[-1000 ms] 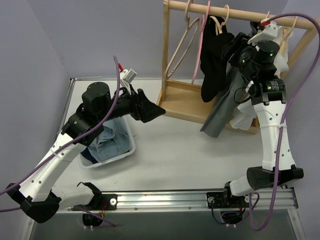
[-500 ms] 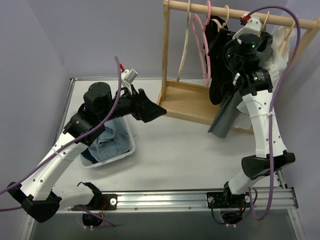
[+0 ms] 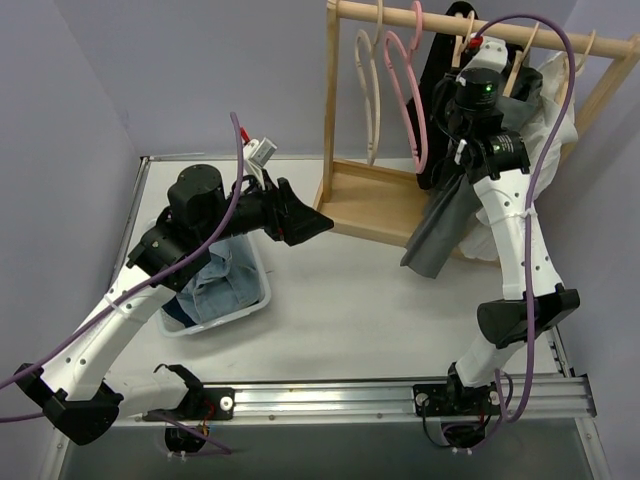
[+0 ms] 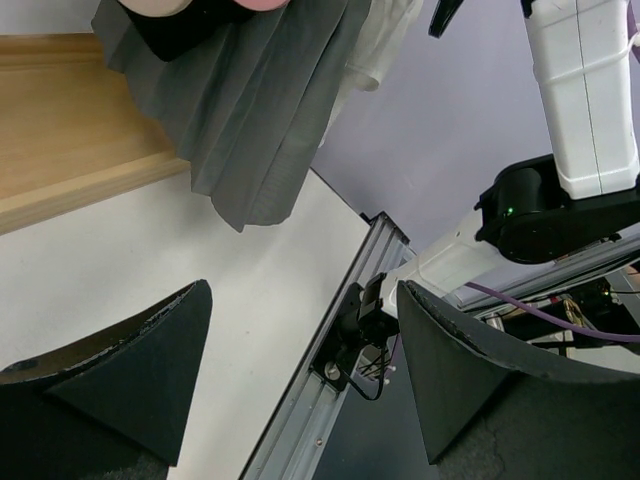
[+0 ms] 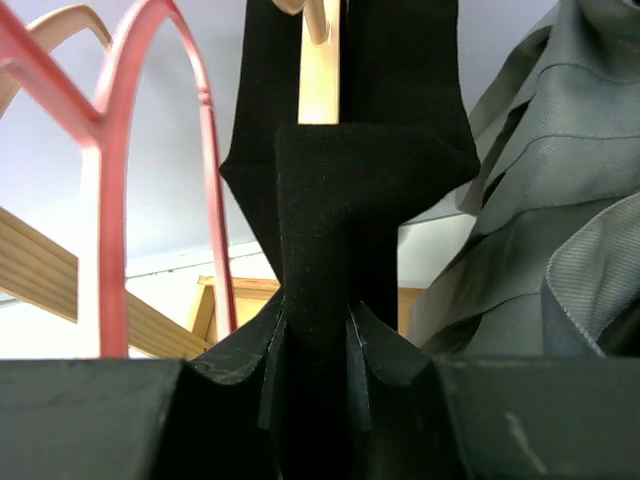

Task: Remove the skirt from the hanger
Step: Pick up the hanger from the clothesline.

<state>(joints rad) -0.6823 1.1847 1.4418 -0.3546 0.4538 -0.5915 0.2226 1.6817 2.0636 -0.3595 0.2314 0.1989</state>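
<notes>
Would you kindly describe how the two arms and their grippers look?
The left arm and right arm have white links, black joint housings and a purple cable each. The left gripper has black wedge-shaped fingers; the right gripper is black too. A green light glows at the right wrist.

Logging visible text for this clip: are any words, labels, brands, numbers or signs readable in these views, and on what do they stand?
No readable text in any view.
Small white block on the left arm: too small to tell whether it carries any marking.
Grey skirt, black garment, pink hanger: no label or print visible.
</notes>
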